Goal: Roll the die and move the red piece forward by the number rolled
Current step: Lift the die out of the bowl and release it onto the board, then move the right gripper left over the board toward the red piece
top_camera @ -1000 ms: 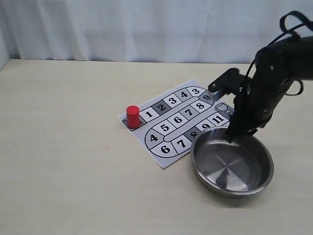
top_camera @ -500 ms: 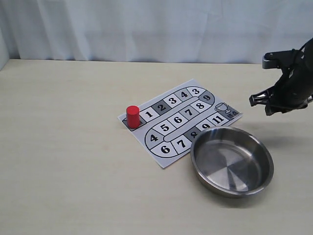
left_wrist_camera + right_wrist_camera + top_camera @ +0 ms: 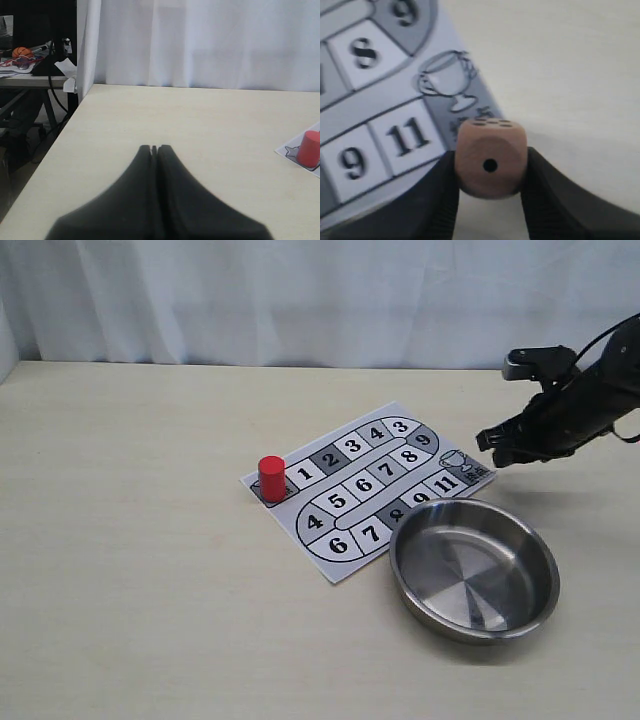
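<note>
The tan wooden die point(image 3: 490, 157), one-pip face toward the camera, is clamped between the black fingers of my right gripper point(image 3: 490, 167). In the exterior view that gripper point(image 3: 497, 448) hangs in the air over the trophy end of the numbered game board point(image 3: 370, 485), above and beyond the steel bowl point(image 3: 474, 568). The red piece point(image 3: 271, 478) stands upright on the start square at the board's left end; it also shows in the left wrist view as the red piece point(image 3: 309, 148). My left gripper point(image 3: 154, 148) is shut and empty, hovering over bare table far left of the board.
The steel bowl overlaps the board's near right corner and holds nothing I can see. A white curtain point(image 3: 300, 300) backs the table. Beyond the table's left edge stands a cluttered desk point(image 3: 30, 65).
My right arm lifted out of the bowl, swung up and to the right, then drifted slightly left toward the board's trophy corner. The red piece and the bowl stayed put.
</note>
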### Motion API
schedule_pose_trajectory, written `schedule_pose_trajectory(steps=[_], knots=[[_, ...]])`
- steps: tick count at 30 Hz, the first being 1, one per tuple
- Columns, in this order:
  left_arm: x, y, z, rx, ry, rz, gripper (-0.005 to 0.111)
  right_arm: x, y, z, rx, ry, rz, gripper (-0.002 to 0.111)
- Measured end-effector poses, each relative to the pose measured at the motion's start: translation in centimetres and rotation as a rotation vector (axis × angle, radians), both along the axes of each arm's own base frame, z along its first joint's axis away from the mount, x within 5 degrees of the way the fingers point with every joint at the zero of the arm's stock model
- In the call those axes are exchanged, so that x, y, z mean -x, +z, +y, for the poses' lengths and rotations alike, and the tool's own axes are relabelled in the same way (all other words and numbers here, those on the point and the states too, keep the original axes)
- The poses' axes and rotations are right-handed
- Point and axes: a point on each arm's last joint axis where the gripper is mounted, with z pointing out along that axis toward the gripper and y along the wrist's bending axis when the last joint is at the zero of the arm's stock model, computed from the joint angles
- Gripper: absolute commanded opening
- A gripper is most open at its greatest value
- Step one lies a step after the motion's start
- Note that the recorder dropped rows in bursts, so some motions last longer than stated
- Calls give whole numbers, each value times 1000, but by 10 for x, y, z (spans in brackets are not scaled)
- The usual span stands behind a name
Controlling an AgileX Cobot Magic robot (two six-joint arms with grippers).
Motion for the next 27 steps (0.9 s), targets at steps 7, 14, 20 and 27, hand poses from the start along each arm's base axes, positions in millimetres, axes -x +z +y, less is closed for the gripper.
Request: schedule_pose_trajectory(steps=[7, 14, 20, 27], knots=[[0, 0, 0, 0, 0, 0, 0, -4, 3, 15, -164, 35, -55, 84], [0, 0, 0, 0, 0, 0, 0, -3, 0, 8, -75, 30, -38, 84], [0, 0, 0, 0, 0, 0, 0, -3, -2, 0, -8, -20, -29, 71], [0, 0, 0, 0, 0, 0, 0, -3, -2, -1, 2, -30, -25, 34]])
